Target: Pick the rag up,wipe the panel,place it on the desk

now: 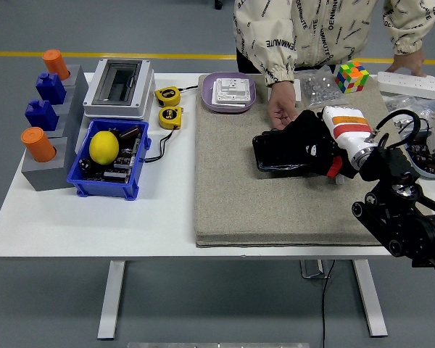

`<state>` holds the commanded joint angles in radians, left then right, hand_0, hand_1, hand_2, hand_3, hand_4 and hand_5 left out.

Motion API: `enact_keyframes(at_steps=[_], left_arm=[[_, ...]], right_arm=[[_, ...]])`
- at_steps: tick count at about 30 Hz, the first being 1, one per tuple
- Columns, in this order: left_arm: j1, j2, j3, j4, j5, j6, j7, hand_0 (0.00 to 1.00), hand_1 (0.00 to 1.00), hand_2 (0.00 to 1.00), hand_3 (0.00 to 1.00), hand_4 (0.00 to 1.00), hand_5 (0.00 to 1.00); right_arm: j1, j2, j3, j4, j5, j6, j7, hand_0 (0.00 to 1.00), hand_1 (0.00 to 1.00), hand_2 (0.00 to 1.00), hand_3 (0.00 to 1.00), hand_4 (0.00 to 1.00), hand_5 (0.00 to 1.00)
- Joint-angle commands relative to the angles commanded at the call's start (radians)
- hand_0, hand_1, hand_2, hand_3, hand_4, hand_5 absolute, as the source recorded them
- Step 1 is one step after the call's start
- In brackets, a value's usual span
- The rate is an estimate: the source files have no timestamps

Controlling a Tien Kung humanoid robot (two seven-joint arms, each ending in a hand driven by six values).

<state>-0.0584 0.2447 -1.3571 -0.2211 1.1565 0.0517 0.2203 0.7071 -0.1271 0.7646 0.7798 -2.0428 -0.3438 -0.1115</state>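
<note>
Right hand: fingers curled down, pressing a black rag onto the black panel beneath it. A person's hand rests just beyond it.

A yellow lemon sits in a blue bin. Orange cylinders top grey blocks; a multicoloured cube lies on the tan mat.
</note>
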Motion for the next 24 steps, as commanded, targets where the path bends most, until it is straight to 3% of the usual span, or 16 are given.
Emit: enact_keyframes(at_steps=[13, 24], left_arm=[[-0.006, 0.002, 0.004, 0.000, -0.004, 0.000, 0.000, 0.635, 0.658, 0.685, 0.573, 0.612, 0.506], [-0.007, 0.002, 0.002, 0.002, -0.003, 0.001, 0.000, 0.635, 0.658, 0.683, 0.572, 0.613, 0.507]], right_arm=[[0.043, 0.123, -0.076, 0.001, 0.017, -0.003, 0.000, 0.194, 0.282, 0.329, 0.329, 0.886, 0.058], [0.079, 0.127, -0.152, 0.022, 0.027, -0.002, -0.001, 0.195, 0.282, 0.329, 0.329, 0.887, 0.059]])
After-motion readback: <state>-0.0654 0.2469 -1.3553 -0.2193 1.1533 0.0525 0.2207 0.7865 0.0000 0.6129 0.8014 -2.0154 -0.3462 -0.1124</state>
